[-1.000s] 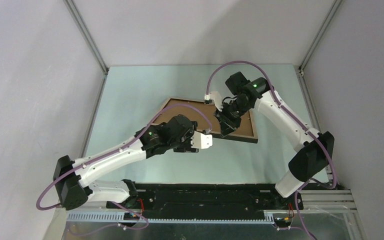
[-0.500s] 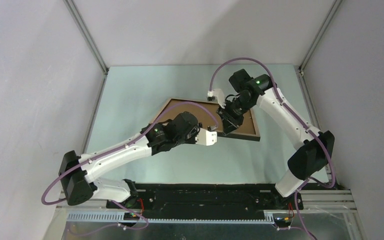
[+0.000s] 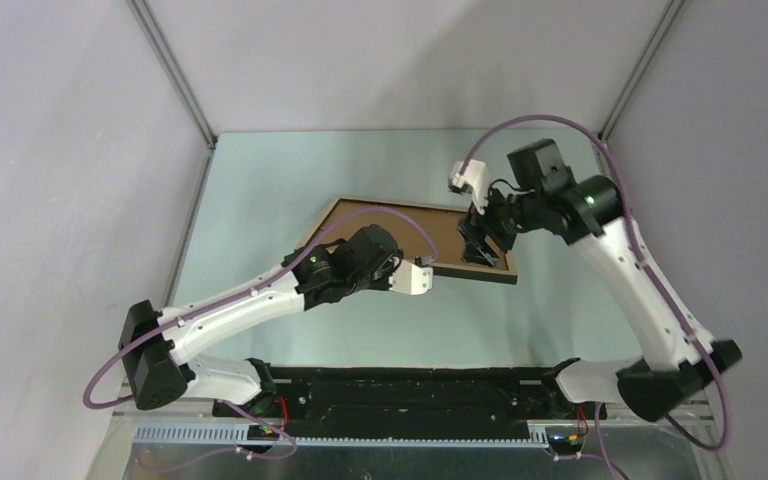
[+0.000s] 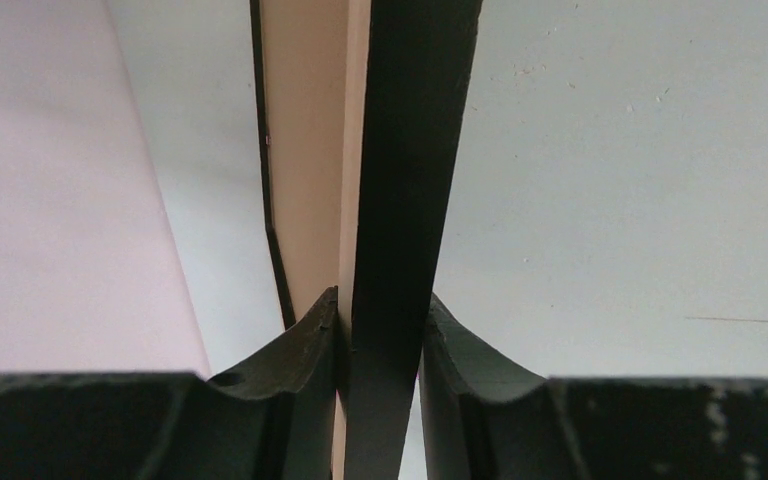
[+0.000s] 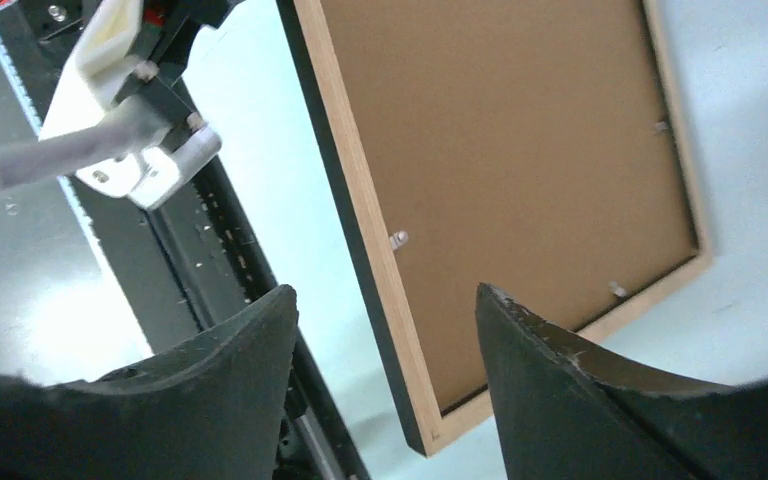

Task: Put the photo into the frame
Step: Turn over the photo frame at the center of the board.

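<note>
Top external view. STUDENT: What is the flat rectangle above the table (image 3: 290, 170)?
TUTOR: The frame (image 3: 400, 203), held back upward above the pale, smooth tabletop. Its thin light-wood rim encloses a matte brown backing board (image 3: 445, 232).

STUDENT: And the left wrist view?
TUTOR: It looks along the frame's near edge, seen end-on as a straight black strip with pale wood beside it. The left gripper (image 4: 380, 320) is clamped on that edge. Its curved, rough black fingers (image 4: 305, 340) press the frame from both sides, with no gap showing.

STUDENT: What does the right wrist view add?
TUTOR: The right gripper (image 5: 383, 295) hangs above the frame's right-hand part with its jaws spread wide. It holds nothing, and the frame shows through the gap between the fingers. The board's surface is fibrous and even. The rim has a black outer face. Small metal tabs (image 5: 397, 238) sit along the rim's inner side, against the board.

STUDENT: Where is the photo?
TUTOR: That cannot be told, because only the back of the frame faces the cameras.
</note>
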